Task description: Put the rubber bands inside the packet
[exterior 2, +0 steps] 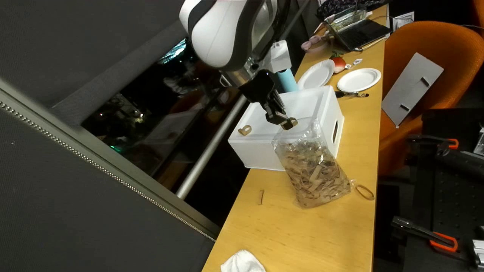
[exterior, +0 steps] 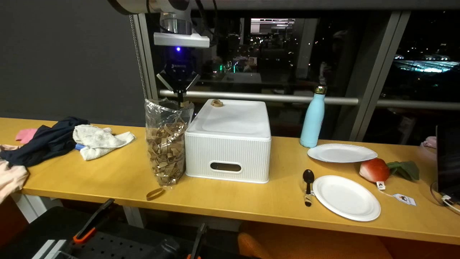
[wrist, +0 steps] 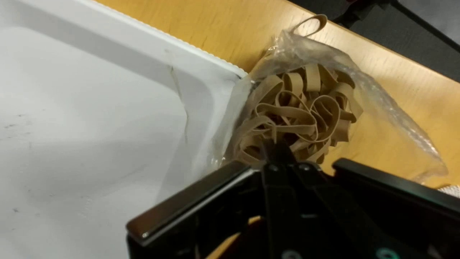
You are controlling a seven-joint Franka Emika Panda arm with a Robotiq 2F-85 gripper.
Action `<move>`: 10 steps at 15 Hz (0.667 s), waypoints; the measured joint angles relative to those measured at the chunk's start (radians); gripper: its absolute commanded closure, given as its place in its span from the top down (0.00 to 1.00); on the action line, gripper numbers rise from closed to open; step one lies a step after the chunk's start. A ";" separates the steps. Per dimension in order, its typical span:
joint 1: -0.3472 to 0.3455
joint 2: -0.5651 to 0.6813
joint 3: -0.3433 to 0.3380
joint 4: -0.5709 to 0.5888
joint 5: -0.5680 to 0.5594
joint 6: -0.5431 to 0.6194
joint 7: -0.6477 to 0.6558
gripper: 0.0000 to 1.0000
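1. While noting rubber bands (wrist: 294, 112) heaped inside the clear packet (exterior: 158, 116), seeing the gripper (exterior: 180, 101) pinching another band (exterior 2: 294, 122) at the packet's mouth.
2. Finding loose bands (exterior: 216, 104) atop the white box (exterior: 228, 151) just beside, and on the table (exterior: 118, 172) near the packet's base.
3. Farther out, spotting blue bottle (exterior: 312, 122), plates (exterior: 346, 198), cloths (exterior: 99, 138).

In the wrist view, the gripper (wrist: 276, 145) partly hides the rubber bands (wrist: 294, 113) beside the white box (wrist: 100, 118); in an exterior view, right of the box, the frame crops the laptop (exterior: 447, 162) and print on 2 tags (exterior: 404, 199) is illegibly small.
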 measured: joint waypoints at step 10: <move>0.041 0.014 0.030 0.002 -0.005 0.007 0.000 0.47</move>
